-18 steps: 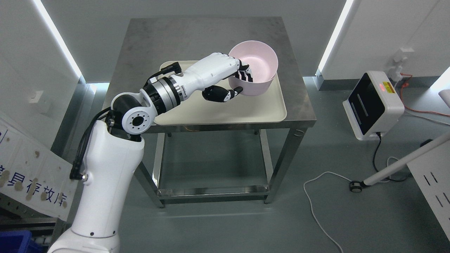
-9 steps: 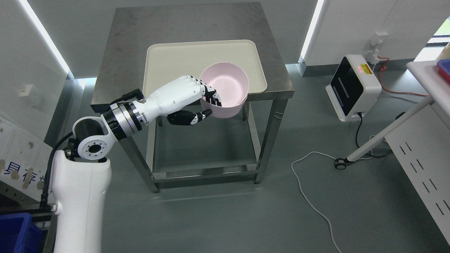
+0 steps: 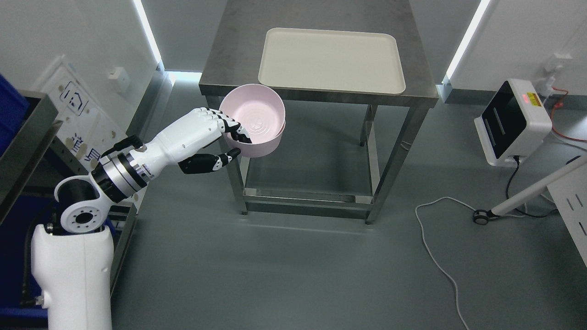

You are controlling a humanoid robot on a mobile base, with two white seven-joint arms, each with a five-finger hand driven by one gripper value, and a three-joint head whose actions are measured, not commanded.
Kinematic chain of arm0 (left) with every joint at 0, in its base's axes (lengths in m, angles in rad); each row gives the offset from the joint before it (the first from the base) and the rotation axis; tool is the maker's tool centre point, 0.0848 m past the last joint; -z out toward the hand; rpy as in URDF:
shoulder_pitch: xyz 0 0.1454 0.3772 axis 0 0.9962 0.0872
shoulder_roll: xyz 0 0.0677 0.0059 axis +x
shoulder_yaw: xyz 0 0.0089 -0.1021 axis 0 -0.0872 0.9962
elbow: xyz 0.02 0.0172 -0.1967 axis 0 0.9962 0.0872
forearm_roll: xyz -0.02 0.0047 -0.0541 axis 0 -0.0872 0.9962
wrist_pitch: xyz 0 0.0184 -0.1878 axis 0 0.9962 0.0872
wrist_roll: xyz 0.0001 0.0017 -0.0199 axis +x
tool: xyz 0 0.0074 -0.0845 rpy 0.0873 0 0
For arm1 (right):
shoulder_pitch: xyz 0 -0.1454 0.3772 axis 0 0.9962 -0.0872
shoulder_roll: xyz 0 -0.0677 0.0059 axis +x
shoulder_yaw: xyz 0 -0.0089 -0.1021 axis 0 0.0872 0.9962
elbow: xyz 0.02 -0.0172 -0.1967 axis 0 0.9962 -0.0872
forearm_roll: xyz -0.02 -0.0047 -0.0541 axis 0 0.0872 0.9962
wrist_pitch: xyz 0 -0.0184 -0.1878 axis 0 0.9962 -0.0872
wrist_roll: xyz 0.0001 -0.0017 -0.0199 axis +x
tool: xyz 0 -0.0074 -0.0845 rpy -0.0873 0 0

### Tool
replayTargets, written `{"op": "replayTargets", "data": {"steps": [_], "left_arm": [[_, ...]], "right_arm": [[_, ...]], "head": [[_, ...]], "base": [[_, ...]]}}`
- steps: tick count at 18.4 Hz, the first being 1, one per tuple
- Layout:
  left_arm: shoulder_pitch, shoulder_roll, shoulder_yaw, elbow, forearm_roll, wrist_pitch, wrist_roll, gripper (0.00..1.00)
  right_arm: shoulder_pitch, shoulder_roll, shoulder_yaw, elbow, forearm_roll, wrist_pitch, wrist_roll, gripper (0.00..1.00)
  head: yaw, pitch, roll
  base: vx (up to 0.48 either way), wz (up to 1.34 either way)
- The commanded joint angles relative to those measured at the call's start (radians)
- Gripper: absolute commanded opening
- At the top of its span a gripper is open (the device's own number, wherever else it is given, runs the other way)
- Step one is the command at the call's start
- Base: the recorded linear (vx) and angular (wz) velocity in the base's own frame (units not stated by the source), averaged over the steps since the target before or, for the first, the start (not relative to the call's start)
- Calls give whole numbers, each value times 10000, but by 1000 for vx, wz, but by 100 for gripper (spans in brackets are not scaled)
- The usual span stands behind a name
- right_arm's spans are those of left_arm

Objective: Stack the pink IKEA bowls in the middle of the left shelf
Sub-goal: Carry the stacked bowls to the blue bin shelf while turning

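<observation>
Pink bowl gripped at its near rim by the left hand, fingers inside, thumb beneath. Held clear of the steel table, just off its front-left corner. Cream tray lying bare on that table.

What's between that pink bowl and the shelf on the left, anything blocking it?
Nothing visible. The left hand holds the pink bowl in the air, clear of the steel table. Only open floor lies toward the shelf at the left edge, mostly out of view.
</observation>
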Motion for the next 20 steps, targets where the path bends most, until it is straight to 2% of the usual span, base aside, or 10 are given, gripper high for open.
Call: {"op": "replayTargets", "data": {"steps": [1,5,20], "left_arm": [[361,250,993,-302,225,-33,-5,2],[1204,128,855,-563,363,-355,-20,1],[1620,97,978,-563,762,-355,-189,2]], "right_arm": [[292,-175,-123,-337,-117,-17,3,100],[292,-175,-108,-337,-117,-17,3,100],[292,-175,-108,-337,-117,-2,3,100]], "head": [[0,0,0],[0,2,0],[0,12,0]], "base": [[-257,329],[-276,237],[-316,82]]}}
